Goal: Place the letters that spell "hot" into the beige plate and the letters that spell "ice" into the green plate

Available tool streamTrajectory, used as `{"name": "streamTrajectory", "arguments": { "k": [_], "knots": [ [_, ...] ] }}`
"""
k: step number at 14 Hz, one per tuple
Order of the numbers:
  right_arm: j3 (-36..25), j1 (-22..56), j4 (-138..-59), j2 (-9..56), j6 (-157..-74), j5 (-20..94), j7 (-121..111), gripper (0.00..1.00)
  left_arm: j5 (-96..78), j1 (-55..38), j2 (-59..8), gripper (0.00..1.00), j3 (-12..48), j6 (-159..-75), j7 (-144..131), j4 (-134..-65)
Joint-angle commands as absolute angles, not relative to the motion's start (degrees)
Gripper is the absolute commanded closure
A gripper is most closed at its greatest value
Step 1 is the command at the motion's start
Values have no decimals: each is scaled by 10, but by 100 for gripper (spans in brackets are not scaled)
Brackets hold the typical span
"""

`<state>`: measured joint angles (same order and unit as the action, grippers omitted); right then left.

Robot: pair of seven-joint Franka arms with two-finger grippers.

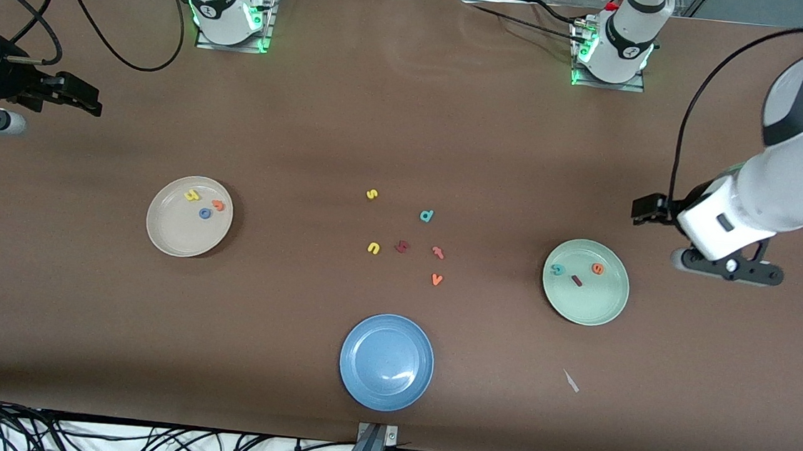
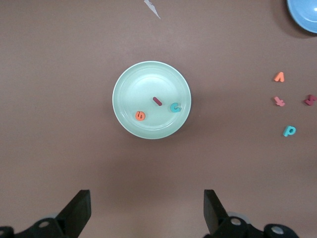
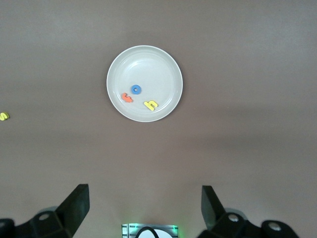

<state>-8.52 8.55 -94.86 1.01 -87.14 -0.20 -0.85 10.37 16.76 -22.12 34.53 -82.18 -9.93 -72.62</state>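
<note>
Table (image 1: pixel 409 133): brown, both arms up and clear of the plates.

Left arm comes in from its end of the table; left gripper (image 2: pixel 146 213) hangs over bare table beside the green plate, toward the bases. Fingers wide apart, holding nothing. Right gripper (image 3: pixel 143 210) hangs over bare table at the right arm's end, fingers also spread wide, holding nothing.

Plates:
- beige plate (image 1: pixel 164 232) sits toward the right arm's end. Holds all of "hot": yellow h (image 1: pixel 192 195), blue o (image 1: pixel 205 214), orange t (image 1: pixel 218 205), clustered in the part of the plate nearer the bases, close together.
- green plate (image 1: pixel 599 305) sits toward the left arm's end. Holds all of "ice": teal c (image 1: pixel 558 269), dark red i (image 1: pixel 577 281), orange e (image 1: pixel 597 269), spread in a loose row with the i between the other two.
- blue plate (image 1: pixel 384 389) sits mid-table, nearest the front camera of the three, nothing in it.

Loose letters on the table between the beige and green plates, farther from the camera than the blue plate:
- yellow s (image 1: pixel 372 194), farthest from the camera
- teal d (image 1: pixel 426 216)
- yellow u (image 1: pixel 373 248)
- dark red letter (image 1: pixel 402 247), just beside the u
- orange letter (image 1: pixel 438 252), shape unclear
- orange v (image 1: pixel 437 279), nearest the camera

Small pale scrap (image 1: pixel 570 381) lies on the table, nearer the camera than the green plate.
</note>
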Motion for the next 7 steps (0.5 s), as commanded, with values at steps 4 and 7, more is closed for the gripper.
{"name": "streamTrajectory", "arguments": {
  "k": [4,7],
  "knots": [
    [-83,81,-952,8,-876,-6,-8,0,41,39,-118,0,166,-795,-41,-750],
    [-83,81,-952,10,-879,-5,-8,0,-38,-36,-61,0,26,-814,25,-818]
  ]
}}
